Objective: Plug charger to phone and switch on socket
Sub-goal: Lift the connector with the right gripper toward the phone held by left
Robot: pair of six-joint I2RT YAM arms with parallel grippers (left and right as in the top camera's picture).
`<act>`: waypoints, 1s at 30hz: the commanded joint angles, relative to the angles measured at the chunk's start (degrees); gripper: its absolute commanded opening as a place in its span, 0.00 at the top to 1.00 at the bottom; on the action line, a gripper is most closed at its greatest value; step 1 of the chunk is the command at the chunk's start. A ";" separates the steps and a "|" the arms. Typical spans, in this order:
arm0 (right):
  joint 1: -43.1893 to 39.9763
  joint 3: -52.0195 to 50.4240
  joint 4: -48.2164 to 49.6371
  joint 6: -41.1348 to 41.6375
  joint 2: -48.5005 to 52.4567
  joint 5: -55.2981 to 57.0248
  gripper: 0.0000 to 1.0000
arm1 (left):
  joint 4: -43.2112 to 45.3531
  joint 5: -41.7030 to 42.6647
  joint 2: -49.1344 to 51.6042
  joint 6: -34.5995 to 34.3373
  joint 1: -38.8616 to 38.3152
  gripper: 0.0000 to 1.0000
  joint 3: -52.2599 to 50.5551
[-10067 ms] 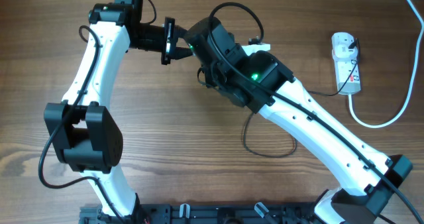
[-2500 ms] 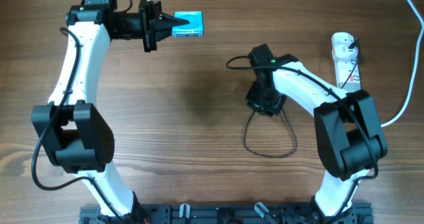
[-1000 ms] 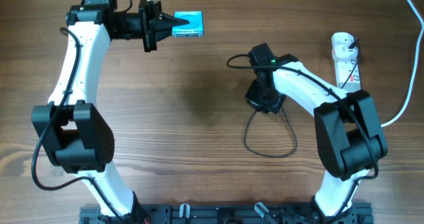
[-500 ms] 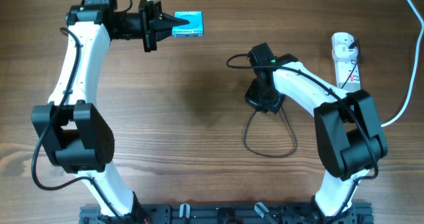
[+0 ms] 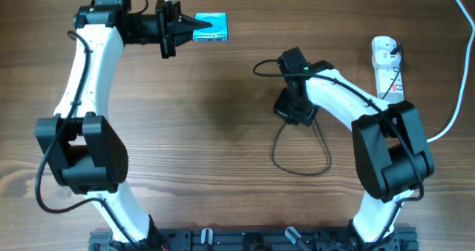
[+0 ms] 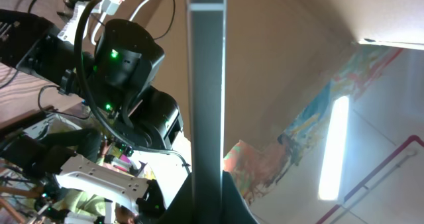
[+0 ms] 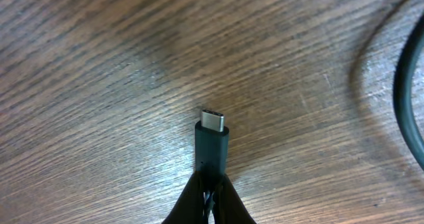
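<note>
Charger [image 7: 212, 141] connector is pinched in the right tool [image 7: 210, 191], fingers closed together on its black tip, down by the counter [image 7: 99, 65] — the cable lies looped on the wood. The left tool [image 5: 189, 22] is clamped on the phone [image 5: 213, 27] near the top middle, screen up. The socket [image 5: 387, 69] lies well apart, near the right edge.
</note>
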 commanded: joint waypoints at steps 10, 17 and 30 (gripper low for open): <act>0.17 3.80 -3.41 -8.83 -8.11 -0.04 0.96 | 8.87 -0.52 -1.38 1.66 0.15 0.96 0.20; 0.20 3.80 -6.01 -20.33 -22.23 -7.17 0.96 | 25.86 -0.50 -1.38 1.97 0.13 0.96 0.20; 0.42 3.80 -9.88 -35.36 -29.03 -22.29 0.95 | 28.09 -0.55 -1.38 12.74 0.04 0.96 0.20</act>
